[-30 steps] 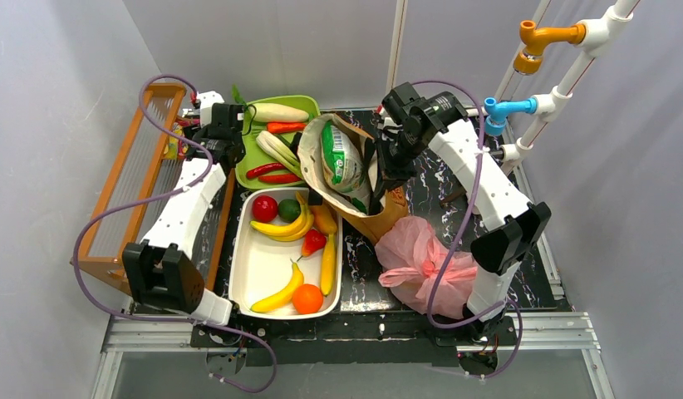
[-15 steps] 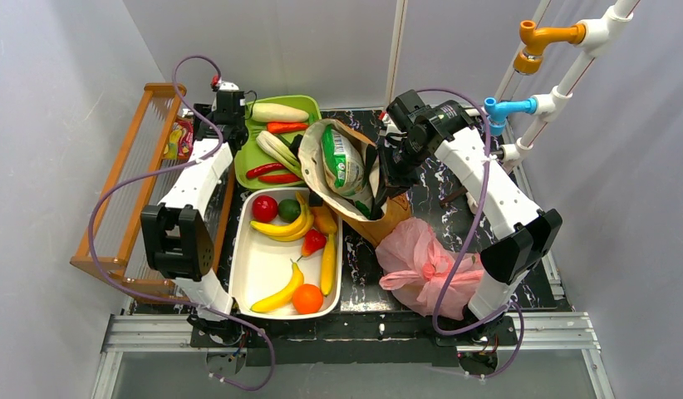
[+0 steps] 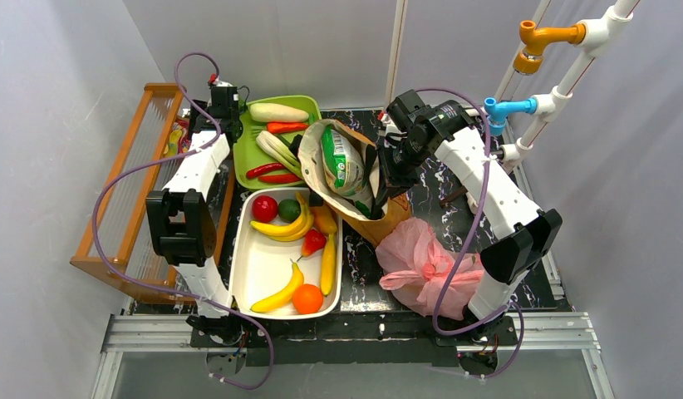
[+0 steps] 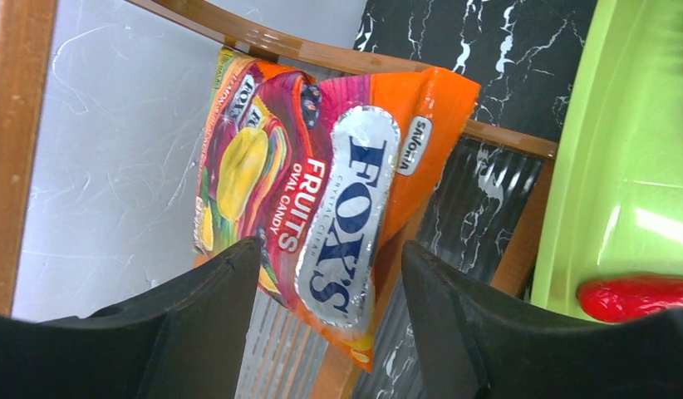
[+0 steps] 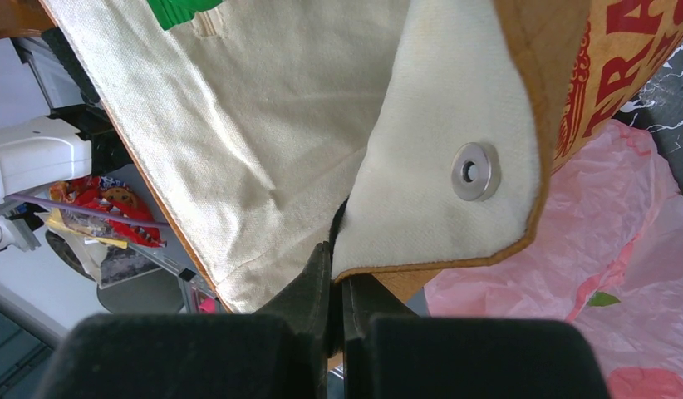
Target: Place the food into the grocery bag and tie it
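Observation:
The food, toy bananas (image 3: pixel 280 226), a red piece (image 3: pixel 264 208), a green piece (image 3: pixel 289 209) and an orange (image 3: pixel 307 299), lies in a white tray (image 3: pixel 247 270). The pink grocery bag (image 3: pixel 421 266) lies crumpled at the front right and also shows in the right wrist view (image 5: pixel 621 233). My left gripper (image 3: pixel 201 129) is open at the far left, its jaws (image 4: pixel 330 249) astride an orange Fox's candy packet (image 4: pixel 321 183) without touching it. My right gripper (image 3: pixel 385 187) is shut (image 5: pixel 336 258) on the rim flap of a brown cloth bag (image 3: pixel 388 212).
The cloth bag holds a green-and-white crisp packet (image 3: pixel 340 158). A green tray (image 3: pixel 248 162) at the back holds a radish (image 3: pixel 278 111), leeks and red chillies (image 4: pixel 629 298). A wooden rack (image 3: pixel 126 191) runs along the left edge. White pipes stand at the far right.
My left arm has raised its elbow and reached farther back, bringing the gripper to the rack's far end over the candy packet. The right arm has shifted only slightly.

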Controlling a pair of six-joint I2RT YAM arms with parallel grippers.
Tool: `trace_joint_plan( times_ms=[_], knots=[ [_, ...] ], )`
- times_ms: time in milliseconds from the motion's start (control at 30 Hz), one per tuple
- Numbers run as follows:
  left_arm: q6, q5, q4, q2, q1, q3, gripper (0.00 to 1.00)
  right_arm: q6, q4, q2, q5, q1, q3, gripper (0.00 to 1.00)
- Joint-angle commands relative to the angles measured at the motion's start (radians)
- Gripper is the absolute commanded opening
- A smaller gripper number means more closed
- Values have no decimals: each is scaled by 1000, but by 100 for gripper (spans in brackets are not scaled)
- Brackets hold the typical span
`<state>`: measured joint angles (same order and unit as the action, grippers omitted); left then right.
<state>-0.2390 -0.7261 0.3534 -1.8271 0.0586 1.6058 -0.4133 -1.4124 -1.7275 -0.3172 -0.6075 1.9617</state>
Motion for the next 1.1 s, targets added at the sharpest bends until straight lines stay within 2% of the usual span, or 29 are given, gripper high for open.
trace_joint_plan(
  times_ms=[0,100,233,433,600,667,733,800,933,1000,1067],
  knots=[
    [-21,-31,-18,-2,-22,49,61,37,-59,-7,-21,-6,43,1],
    [-30,-21,-24,-11,-27,50,60,43,-59,-13,-20,-5,45,1],
    [-5,-19,-5,-23,-34,54,54,47,-61,-21,-26,1,43,1],
    [14,-20,0,-24,-33,26,58,47,-61,-23,-32,9,40,1],
    [27,-19,0,-21,-35,-7,57,47,-60,-27,-34,12,40,1],
    [29,-11,-1,-18,-37,-15,50,47,-61,-27,-34,13,39,1],
    [28,-12,-3,-14,-36,-20,32,47,-61,-27,-35,14,37,1],
    [21,-22,-9,-7,-38,-23,21,47,-61,-26,-35,15,34,1],
    [8,-28,-21,16,-37,-43,10,48,-59,-27,-40,16,31,1],
    [12,-25,-17,36,-36,-51,0,48,-59,-27,-42,17,29,1],
    [30,-17,-6,65,-34,-57,0,48,-57,-27,-45,17,29,1]
  ],
)
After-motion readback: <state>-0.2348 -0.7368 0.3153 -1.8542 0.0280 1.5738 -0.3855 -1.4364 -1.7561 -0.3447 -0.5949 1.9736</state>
